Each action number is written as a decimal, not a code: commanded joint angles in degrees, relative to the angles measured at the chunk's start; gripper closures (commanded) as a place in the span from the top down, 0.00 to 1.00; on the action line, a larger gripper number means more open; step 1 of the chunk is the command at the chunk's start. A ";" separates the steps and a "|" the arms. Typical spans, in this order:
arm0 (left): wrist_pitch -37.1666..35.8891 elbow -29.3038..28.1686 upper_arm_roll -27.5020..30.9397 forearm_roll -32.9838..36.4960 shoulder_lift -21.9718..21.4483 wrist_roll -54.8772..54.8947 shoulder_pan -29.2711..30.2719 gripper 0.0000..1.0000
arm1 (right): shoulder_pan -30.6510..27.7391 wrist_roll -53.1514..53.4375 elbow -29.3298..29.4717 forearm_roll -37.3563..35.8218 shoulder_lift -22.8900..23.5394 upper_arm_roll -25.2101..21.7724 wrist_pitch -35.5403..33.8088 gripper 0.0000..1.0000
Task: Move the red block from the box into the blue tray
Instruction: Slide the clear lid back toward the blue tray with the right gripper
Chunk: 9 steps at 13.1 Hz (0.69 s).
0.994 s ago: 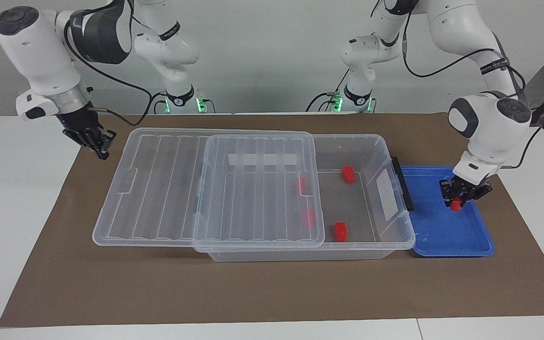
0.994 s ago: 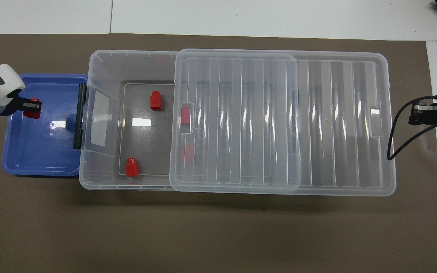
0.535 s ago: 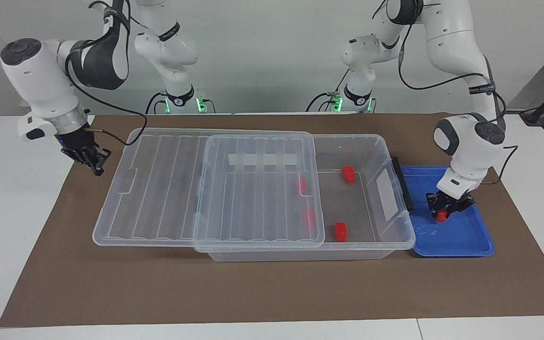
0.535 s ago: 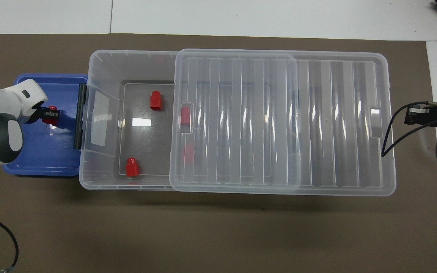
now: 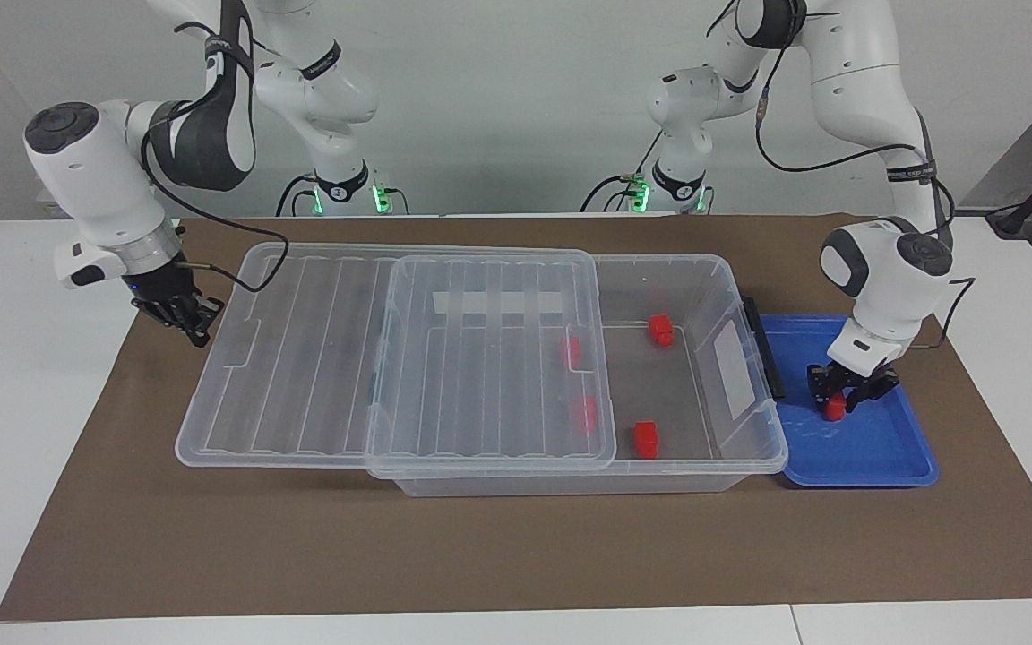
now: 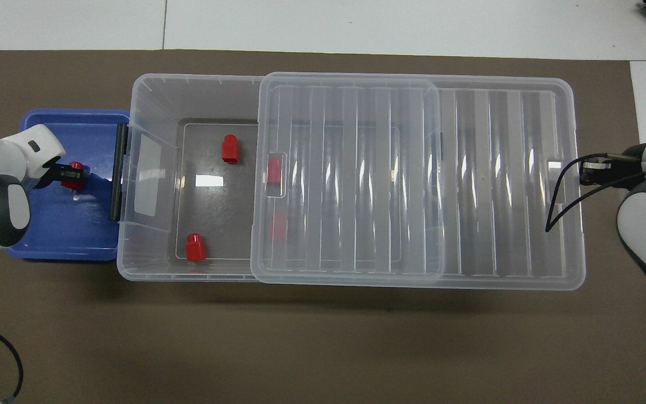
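Note:
My left gripper (image 5: 837, 401) is opening to let go of a red block (image 5: 835, 410) low inside the blue tray (image 5: 883, 452), at or just above its floor; both also show in the overhead view (image 6: 74, 175). The tray (image 6: 59, 238) sits against the latch end of the clear box (image 5: 731, 296). Two red blocks (image 5: 659, 329) (image 5: 646, 439) lie in the open part of the box. Two more (image 5: 572, 352) (image 5: 585, 414) show through the lid (image 5: 301, 358), which is slid toward the right arm's end. My right gripper (image 5: 189, 321) hangs at the lid's outer end edge (image 6: 592, 171).
A brown mat (image 5: 480, 555) covers the table under everything. The black latch (image 5: 765, 349) stands between the box and the tray. The right arm's cable (image 6: 561, 196) hangs over the lid's end.
My left gripper has carried the red block lower into the tray and closer to the box. My right gripper has moved down and in toward the lid's end edge.

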 commanded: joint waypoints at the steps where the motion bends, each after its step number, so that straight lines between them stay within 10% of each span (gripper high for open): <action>1: -14.62 6.91 -0.78 -0.94 -4.92 1.00 -0.34 1.00 | 2.61 2.29 -1.24 1.24 -0.28 0.21 1.78 0.00; 4: -37.12 20.89 -1.13 -1.03 -8.97 -1.97 -2.80 1.00 | 6.83 6.43 -1.16 1.33 -0.19 0.30 1.87 0.00; 9: -47.63 21.28 -1.22 -1.11 -15.91 -5.94 -5.18 1.00 | 12.81 9.34 -1.24 1.50 -0.19 0.39 2.57 0.00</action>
